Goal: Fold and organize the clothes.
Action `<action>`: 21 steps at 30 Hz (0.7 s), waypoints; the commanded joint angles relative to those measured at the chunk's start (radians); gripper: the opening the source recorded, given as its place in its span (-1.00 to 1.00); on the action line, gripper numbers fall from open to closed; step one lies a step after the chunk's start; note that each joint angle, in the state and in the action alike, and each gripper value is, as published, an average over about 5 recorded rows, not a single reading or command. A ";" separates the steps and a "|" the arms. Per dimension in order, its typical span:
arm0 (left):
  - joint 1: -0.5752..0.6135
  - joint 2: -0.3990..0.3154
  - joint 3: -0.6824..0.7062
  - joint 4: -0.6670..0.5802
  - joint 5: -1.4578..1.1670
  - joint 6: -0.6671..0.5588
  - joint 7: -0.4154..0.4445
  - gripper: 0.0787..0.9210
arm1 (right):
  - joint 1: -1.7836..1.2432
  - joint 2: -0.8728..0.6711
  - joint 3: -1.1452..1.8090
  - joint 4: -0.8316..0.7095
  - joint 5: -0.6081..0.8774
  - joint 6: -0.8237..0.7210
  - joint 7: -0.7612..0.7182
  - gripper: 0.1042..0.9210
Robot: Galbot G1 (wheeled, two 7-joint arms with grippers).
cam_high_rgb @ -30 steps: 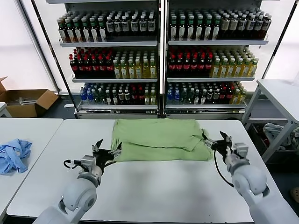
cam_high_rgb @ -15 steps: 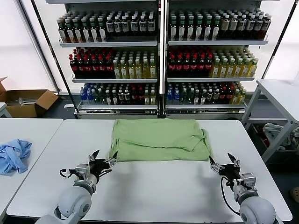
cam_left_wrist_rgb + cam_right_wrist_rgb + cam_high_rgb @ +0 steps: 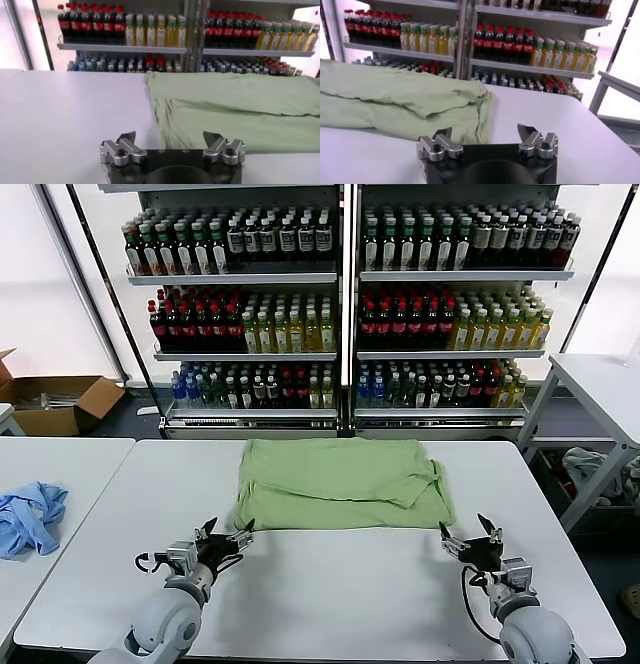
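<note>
Polo shirt [image 3: 340,484] folded flat on table [image 3: 330,584], toward far edge; left gripper [image 3: 226,539] near its front left corner, right gripper [image 3: 466,539] near front right corner; bottle shelves [image 3: 340,304] behind table; garment [image 3: 30,514] on side table at left

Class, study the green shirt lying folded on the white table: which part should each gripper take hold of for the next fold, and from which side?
Probably the two near corners of the green shirt. Its near hem lies flat, facing the robot. The left gripper and right gripper, jaws open, sit just off those corners, so each could slide in low from the robot's side. The right corner shows stacked layers; pinch them together.
</note>
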 commanded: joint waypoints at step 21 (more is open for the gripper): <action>-0.017 -0.028 0.046 0.026 0.002 0.005 0.014 0.13 | 0.218 0.102 -0.153 -0.200 -0.016 -0.027 -0.007 0.14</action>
